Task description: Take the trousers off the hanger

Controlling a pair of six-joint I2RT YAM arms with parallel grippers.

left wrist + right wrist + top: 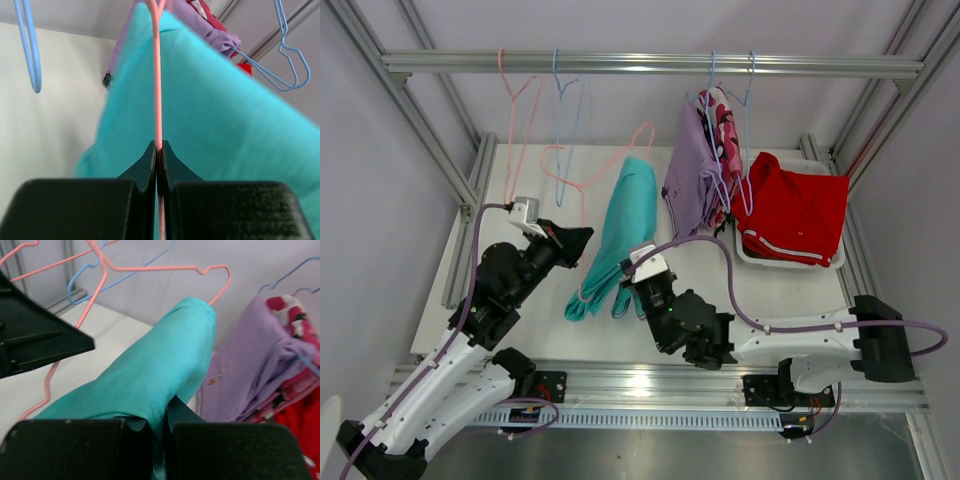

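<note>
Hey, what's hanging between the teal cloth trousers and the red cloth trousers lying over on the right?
The lilac cloth trousers and, just behind them, the pink camouflage pair with white and black blotches. The top external view shows it.

trousers [620, 235] on hanger [165, 268] centre | bin [770, 260] right | rail [650, 63] behind

Setting: a robotics laboratory test cell. Indicators:
- An aluminium extrusion frame [650, 64] encloses a white tabletop [780, 295].
- Two robot arms, the left arm [470, 350] and the right arm [790, 340], are bolted to a slotted base rail [650, 383].
- Purple cables [800, 326] are routed along them.
- Plain pale panels [380, 200] surround the cell.
- Wire hangers [558, 70] hang from the crossbar.
</note>
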